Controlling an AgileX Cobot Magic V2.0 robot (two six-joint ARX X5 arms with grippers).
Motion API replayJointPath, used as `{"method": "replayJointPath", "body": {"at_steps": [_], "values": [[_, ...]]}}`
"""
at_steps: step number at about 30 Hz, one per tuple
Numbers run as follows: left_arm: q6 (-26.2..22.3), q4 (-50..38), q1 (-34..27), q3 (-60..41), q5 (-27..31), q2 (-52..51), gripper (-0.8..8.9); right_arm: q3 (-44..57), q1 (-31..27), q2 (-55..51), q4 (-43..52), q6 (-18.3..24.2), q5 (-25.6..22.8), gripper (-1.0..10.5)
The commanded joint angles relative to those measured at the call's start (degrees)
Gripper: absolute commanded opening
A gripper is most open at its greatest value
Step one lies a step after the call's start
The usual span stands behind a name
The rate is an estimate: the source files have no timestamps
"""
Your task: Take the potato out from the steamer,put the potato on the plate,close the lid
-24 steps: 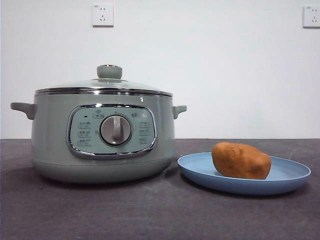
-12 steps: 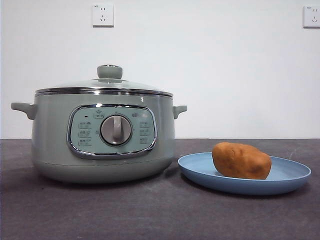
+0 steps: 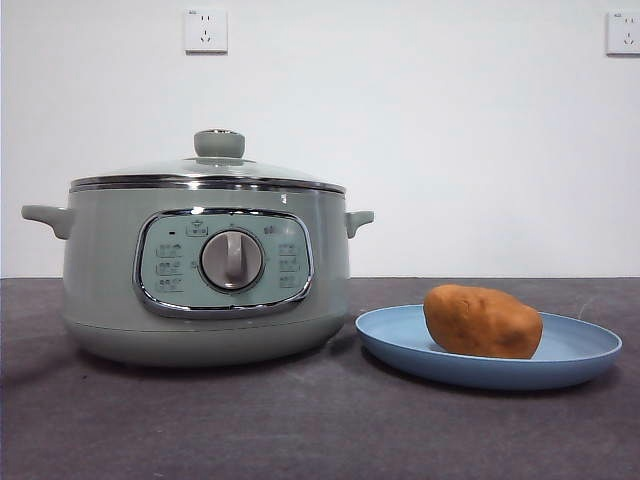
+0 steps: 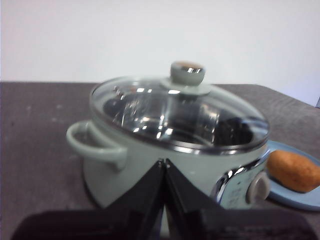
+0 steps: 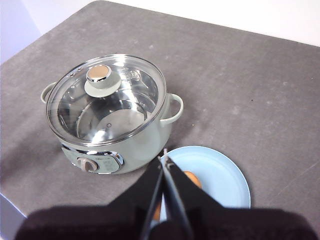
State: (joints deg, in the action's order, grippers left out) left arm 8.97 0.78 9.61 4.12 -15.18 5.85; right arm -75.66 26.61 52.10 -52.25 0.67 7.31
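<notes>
The pale green steamer [image 3: 205, 275] stands on the table with its glass lid [image 3: 210, 170] seated on it. The orange-brown potato [image 3: 482, 321] lies on the light blue plate [image 3: 580, 352] right of the pot. My left gripper [image 4: 163, 162] is shut and empty, held back beside the steamer [image 4: 150, 165], about level with the lid [image 4: 180, 110]. My right gripper [image 5: 163, 159] is shut and empty, high above the plate [image 5: 220, 175], partly hiding the potato [image 5: 191, 178]. Neither gripper shows in the front view.
The dark grey table [image 3: 300, 430] runs to a white wall with two sockets [image 3: 205, 30]. The steamer [image 5: 110, 115] stands near the table's left corner in the right wrist view.
</notes>
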Motion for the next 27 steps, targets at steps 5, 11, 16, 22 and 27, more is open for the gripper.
{"method": "replayJointPath", "body": {"at_steps": [5,11,16,22,27], "values": [[1.4,0.5,-1.8,-3.4,0.9,-2.2,-0.03,0.1,0.1,-0.1,0.3,-0.2,-0.2,0.0],[1.6,6.4,-1.9,-3.9,5.0,-4.9,-0.03,0.1,0.1,-0.1,0.2,-0.2,-0.2,0.0],[1.8,9.6,-2.7,-3.9,6.7,-5.7,-0.03,0.1,0.1,-0.1,0.2,-0.2,-0.2,0.0],[1.8,9.3,-2.9,-3.9,7.6,-5.7,-0.03,0.1,0.1,-0.1,0.2,-0.2,-0.2,0.0],[1.8,9.3,-2.9,-3.9,7.6,-5.7,-0.03,0.1,0.1,-0.1,0.2,-0.2,-0.2,0.0]]}}
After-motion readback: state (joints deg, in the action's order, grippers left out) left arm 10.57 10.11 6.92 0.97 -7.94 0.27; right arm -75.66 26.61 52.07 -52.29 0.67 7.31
